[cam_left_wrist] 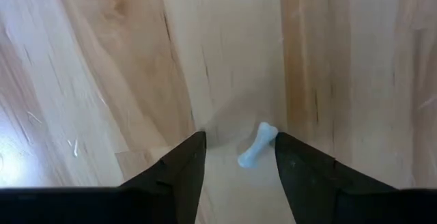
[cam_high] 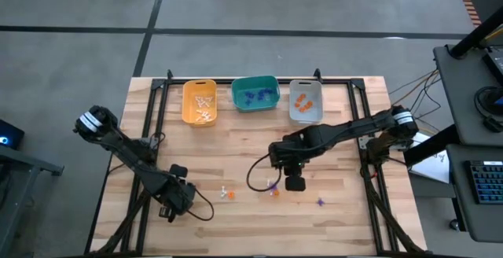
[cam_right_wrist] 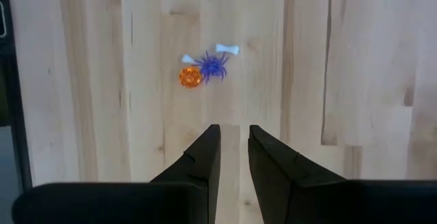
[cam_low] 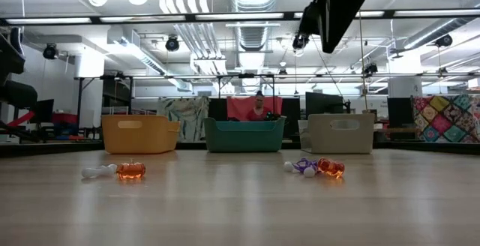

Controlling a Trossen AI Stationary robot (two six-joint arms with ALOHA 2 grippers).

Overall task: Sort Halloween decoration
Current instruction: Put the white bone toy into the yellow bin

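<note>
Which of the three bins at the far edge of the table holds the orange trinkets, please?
The grey bin, the rightmost of the row in the high view. Orange trinkets lie in it, whereas the teal bin holds blue ones and the yellow bin holds white ones.

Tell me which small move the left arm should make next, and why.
Probably it should close the left tool on the small white bone-shaped plastic trinket. In the left wrist view the trinket lies on the light wooden table between the two open dark fingers, so no sideways shift looks needed. White pieces already lie in the yellow plastic bin.
</note>
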